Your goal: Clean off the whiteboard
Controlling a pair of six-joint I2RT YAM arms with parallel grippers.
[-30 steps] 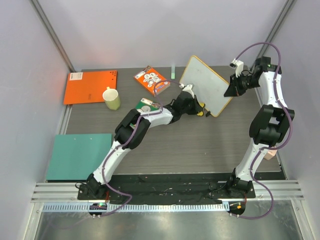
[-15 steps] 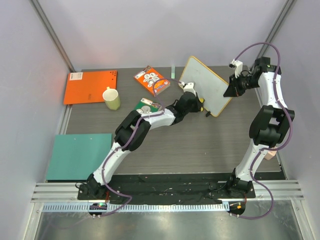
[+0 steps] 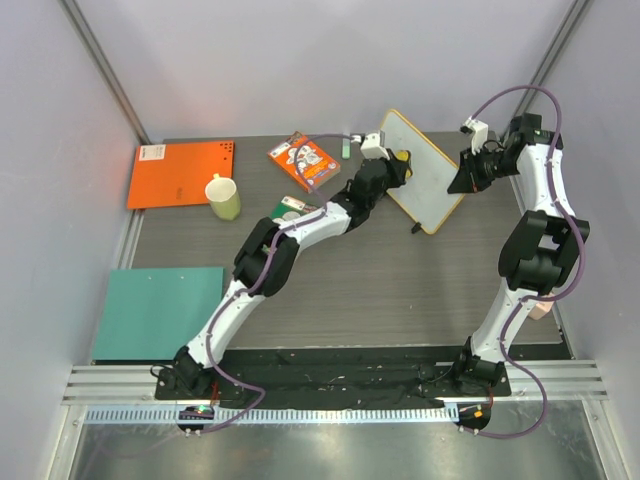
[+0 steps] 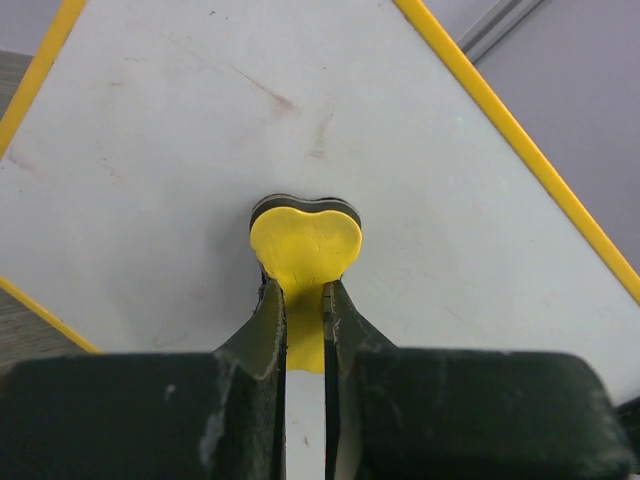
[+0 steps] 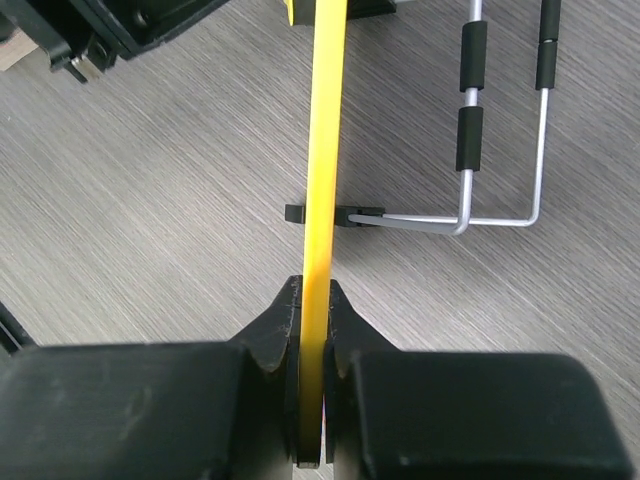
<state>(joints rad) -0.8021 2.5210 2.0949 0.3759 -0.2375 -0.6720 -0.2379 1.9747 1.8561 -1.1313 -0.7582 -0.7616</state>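
The whiteboard, white with a yellow-orange frame, stands tilted at the back right of the table. My left gripper is shut on a yellow heart-shaped eraser and presses it against the board's upper far part. In the left wrist view the eraser sits flat on the white surface, which shows only faint smudges, and the left gripper pinches its stem. My right gripper is shut on the board's right edge. In the right wrist view the right gripper clamps the yellow frame.
An orange sheet lies at the back left and a teal sheet at the near left. A pale cup, a picture box, a green box and a green marker lie left of the board. The board's wire stand rests behind it.
My left gripper has slid the eraser up the board, from its lower near edge to its upper far part. The right gripper and the board have held still.
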